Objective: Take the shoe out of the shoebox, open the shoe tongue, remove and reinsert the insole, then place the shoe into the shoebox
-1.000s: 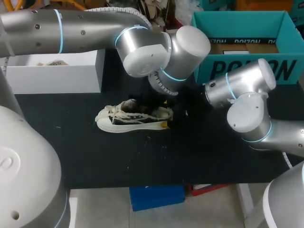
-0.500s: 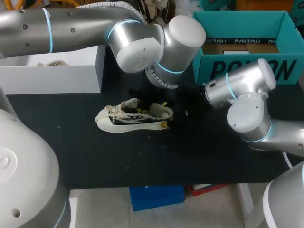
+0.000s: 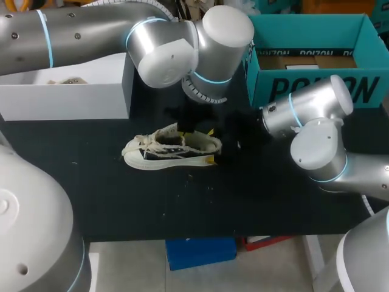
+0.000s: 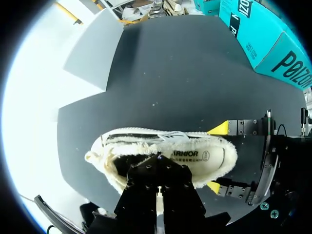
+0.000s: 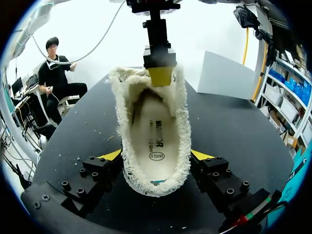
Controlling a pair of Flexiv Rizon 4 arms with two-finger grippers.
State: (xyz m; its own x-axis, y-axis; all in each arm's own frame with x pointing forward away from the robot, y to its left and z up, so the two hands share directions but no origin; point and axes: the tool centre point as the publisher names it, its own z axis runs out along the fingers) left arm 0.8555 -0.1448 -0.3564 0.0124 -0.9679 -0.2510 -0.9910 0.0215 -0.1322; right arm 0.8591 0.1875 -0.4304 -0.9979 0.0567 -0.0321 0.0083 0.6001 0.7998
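Though dark overhead, insole plain, shoe between right jaws.

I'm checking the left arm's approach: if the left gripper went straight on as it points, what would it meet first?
The shoe: the left gripper points down at the front of its opening, so it would probably meet the insole there, though depth is unclear.

The shoe is stood on its sole on the black table, toe to the left, heel to the right. A cream upper, black side panel and fuzzy collar are shown. The pale printed insole is seated inside. The teal shoebox is left open, far right.
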